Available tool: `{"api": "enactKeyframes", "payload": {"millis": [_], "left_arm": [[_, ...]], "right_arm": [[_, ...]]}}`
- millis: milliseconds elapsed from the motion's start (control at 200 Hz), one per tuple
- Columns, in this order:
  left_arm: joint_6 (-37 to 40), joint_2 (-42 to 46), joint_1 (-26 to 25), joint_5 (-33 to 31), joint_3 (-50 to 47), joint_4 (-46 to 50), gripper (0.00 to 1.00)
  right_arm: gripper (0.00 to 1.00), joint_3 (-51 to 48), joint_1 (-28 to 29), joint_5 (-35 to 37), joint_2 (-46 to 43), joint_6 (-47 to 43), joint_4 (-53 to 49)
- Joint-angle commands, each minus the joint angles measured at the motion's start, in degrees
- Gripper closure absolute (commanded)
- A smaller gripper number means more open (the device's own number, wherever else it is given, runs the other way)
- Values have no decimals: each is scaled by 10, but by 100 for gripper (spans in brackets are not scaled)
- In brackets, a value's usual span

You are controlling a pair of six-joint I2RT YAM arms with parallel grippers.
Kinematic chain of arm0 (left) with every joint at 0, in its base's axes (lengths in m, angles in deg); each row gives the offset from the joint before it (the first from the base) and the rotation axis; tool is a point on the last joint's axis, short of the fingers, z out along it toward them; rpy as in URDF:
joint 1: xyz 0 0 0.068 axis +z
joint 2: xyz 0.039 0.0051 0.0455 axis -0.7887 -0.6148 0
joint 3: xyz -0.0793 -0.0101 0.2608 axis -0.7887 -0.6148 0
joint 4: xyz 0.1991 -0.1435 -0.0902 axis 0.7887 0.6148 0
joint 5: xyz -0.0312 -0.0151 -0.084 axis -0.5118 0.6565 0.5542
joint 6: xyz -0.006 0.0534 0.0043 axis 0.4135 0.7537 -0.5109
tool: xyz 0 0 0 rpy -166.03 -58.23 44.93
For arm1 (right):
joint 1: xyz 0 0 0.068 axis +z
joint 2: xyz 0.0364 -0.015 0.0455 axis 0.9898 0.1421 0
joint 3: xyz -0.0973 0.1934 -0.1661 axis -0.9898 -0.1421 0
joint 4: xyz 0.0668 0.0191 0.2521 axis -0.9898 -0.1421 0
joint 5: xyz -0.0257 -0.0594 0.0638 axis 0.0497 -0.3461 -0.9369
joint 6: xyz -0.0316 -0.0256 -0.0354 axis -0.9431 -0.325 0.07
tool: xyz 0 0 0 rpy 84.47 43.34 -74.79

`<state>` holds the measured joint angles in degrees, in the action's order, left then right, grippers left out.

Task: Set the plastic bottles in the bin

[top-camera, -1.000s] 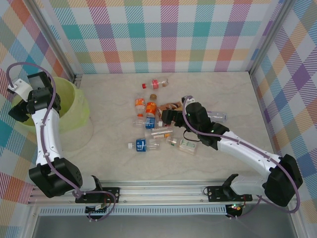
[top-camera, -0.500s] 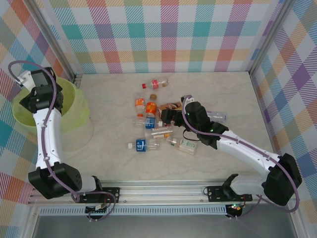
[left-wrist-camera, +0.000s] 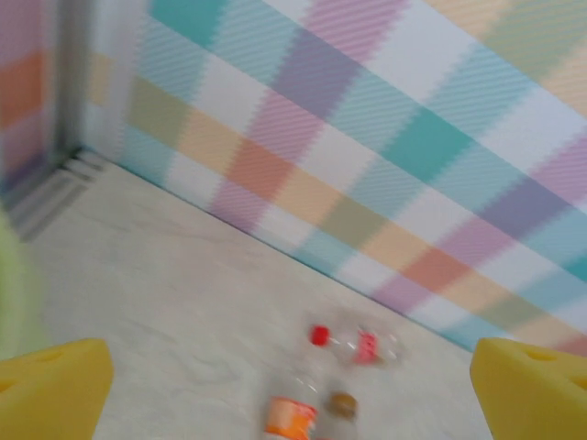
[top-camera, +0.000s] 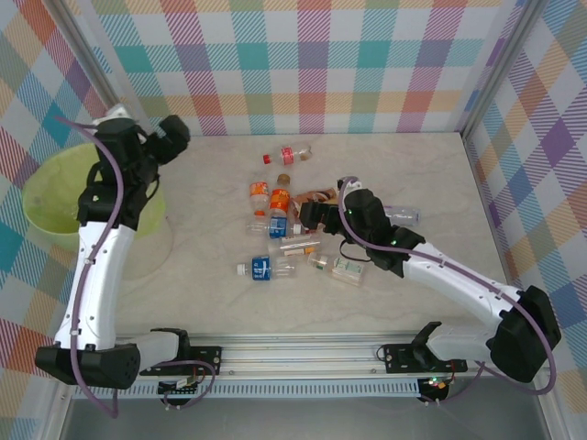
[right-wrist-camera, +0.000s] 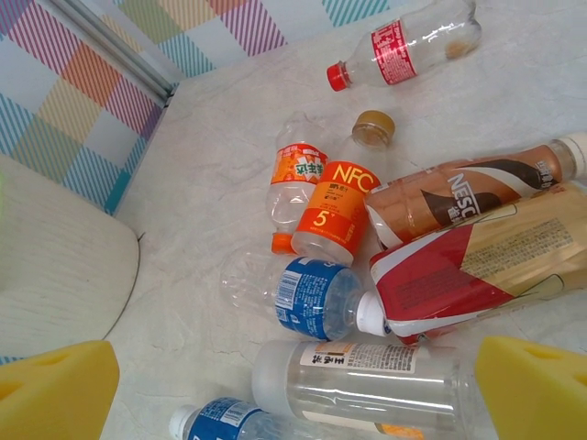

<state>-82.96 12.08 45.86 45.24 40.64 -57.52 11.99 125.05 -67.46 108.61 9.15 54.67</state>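
Careful: your left fingers (left-wrist-camera: 50,385) and right fingers (right-wrist-camera: 55,390) gape empty, and the right pair closing on crowded plastic bottles (right-wrist-camera: 316,298) at 12 o'clock could pinch two.

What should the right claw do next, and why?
Probably shift across and lower onto the clear white-labelled bottle. The right claw hangs open and empty, that bottle lies below it and off to one side, and none of the bottles around it is held yet.
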Motion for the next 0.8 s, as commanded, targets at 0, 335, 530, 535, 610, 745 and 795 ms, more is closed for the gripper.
{"api": "enactKeyframes", "payload": {"millis": [0, 335, 530, 535, 610, 745, 795], "left_arm": [[15, -7, -76, 15, -17, -35, 0], [22, -85, -241, -17, -57, -18, 0], [-85, -76, -307, -47, -160, -10, 0], [-88, -75, -308, -49, -162, -9, 0], [-144, -64, -313, -52, -202, 9, 0], [-244, -41, -315, 24, -283, 8, 0], [-278, -25, -322, 24, -309, 16, 0]], "right_arm": [[0, -12, 3, 28, -25, 10, -8], [0, -76, 3, 107, -87, 53, -20], [0, -108, 3, 149, -121, 66, -28], [0, -108, 3, 150, -122, 67, -28], [0, -117, 3, 162, -132, 70, -30], [0, -130, 3, 170, -144, 74, -32], [0, -134, 3, 171, -148, 73, -36]]}}
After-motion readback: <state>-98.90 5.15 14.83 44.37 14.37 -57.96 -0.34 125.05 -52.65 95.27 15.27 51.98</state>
